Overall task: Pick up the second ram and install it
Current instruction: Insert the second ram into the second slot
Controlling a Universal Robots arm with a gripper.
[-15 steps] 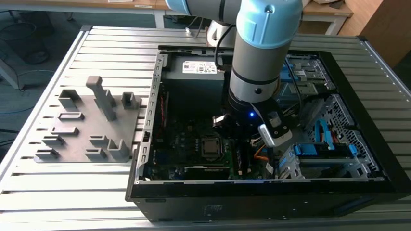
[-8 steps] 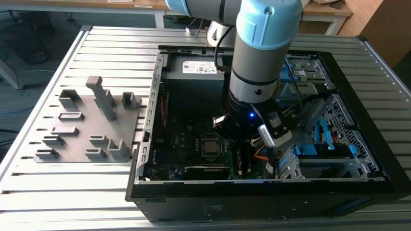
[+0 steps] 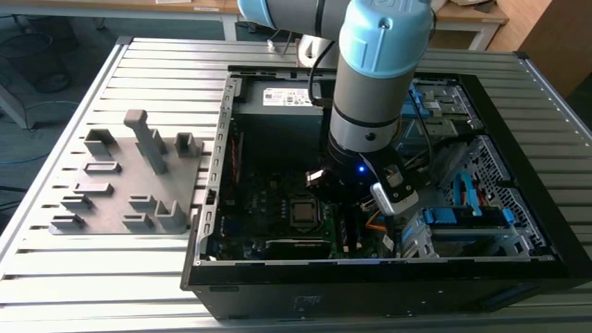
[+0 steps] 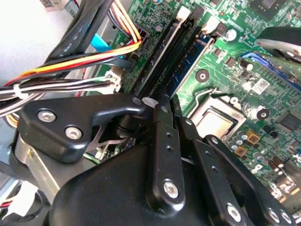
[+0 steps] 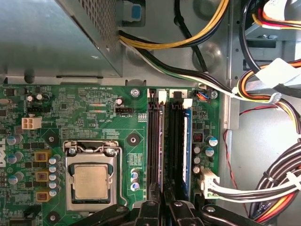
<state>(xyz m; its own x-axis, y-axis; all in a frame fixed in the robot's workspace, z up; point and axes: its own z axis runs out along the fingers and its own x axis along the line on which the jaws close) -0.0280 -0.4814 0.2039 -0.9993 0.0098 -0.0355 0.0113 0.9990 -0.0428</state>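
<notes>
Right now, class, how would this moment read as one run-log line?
site: open computer case | claw: low over the memory slots | neighbour: processor beside the slots | grip: cannot tell

Arm [image 3: 370, 90]: grey cylindrical link w/ pale blue end cap, one small dark spot on cap; black band lower down the link. Wrist section black, small blue light lit at front. Silver-grey cam module [image 3: 396, 198] on wrist side. Gripper [image 4: 162, 110]: glossy black linkage bars, rounded ends, silver screw heads at pivots, small holes along middle bar; metal bracket beside body.
</notes>
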